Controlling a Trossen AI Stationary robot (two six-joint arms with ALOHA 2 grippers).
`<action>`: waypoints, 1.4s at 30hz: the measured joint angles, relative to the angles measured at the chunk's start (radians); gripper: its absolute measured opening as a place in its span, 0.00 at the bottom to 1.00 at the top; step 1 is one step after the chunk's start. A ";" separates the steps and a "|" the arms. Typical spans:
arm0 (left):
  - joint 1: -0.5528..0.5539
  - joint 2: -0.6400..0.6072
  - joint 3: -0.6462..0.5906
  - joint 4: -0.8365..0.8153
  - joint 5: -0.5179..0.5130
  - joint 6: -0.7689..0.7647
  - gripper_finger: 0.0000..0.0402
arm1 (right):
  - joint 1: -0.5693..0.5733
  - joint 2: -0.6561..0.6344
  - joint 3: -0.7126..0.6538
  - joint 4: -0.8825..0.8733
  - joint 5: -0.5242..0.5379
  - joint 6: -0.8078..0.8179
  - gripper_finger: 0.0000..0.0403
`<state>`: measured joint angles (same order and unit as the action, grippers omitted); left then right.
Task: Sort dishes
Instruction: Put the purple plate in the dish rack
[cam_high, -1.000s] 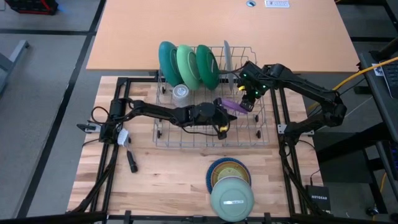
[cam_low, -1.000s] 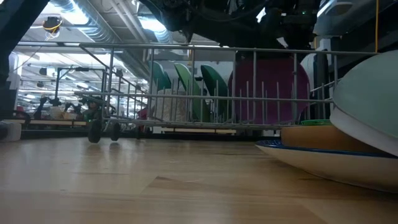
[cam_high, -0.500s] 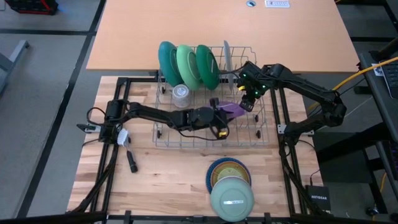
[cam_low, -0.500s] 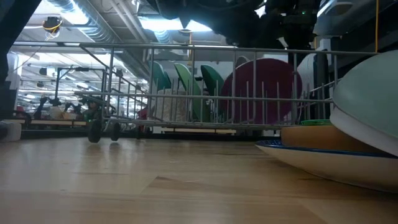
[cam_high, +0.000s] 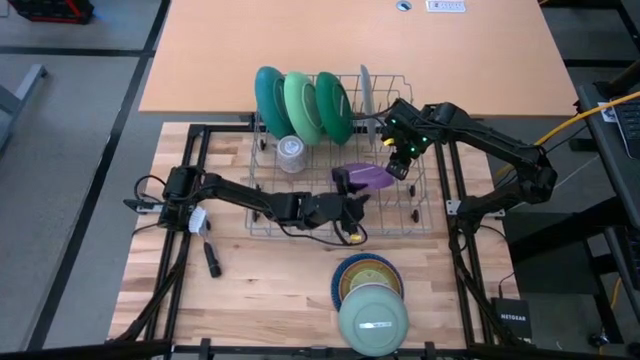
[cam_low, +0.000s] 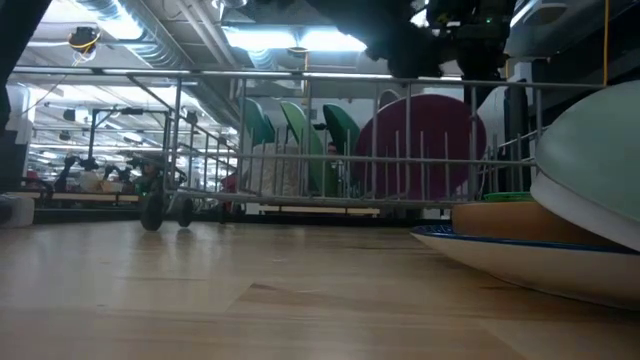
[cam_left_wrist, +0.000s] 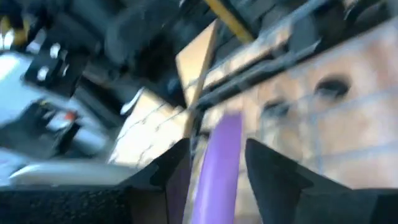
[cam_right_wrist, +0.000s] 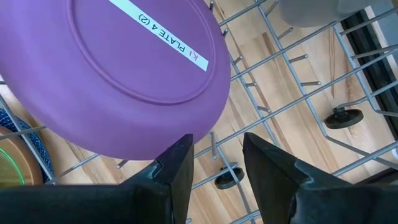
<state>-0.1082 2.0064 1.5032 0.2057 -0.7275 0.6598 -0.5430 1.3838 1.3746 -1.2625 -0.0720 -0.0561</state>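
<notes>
My left gripper (cam_high: 352, 200), jaws apart, has let go; purple plate (cam_high: 368, 176) stands slotted in rack (cam_high: 300, 228), right gripper (cam_high: 398, 168) apart above it.

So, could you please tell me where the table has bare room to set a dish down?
Bare wood lies left of the dish stack, in front of the wire rack. The rack is crowded: green plates, purple plate, both claws.

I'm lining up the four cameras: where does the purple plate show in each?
High: purple plate in the wire rack, right of center.
Low: upright behind the rack's bars.
Left wrist: edge-on, bottom center.
Right wrist: fills the upper left.
Shared landmark: the rack.
</notes>
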 joint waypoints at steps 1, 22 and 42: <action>-0.003 0.000 0.000 -0.012 -0.036 0.003 0.36 | 0.000 0.000 0.000 0.000 0.000 0.000 0.36; 0.039 0.005 -0.002 -0.197 -0.053 -0.084 0.32 | 0.000 0.000 0.000 0.002 0.000 -0.001 0.36; 0.037 0.005 -0.003 0.028 -0.144 0.168 0.06 | 0.000 -0.001 0.241 -0.028 0.071 -0.020 0.36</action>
<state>-0.0713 2.0117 1.5005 0.2337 -0.8715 0.8279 -0.5430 1.3827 1.6155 -1.2907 -0.0010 -0.0760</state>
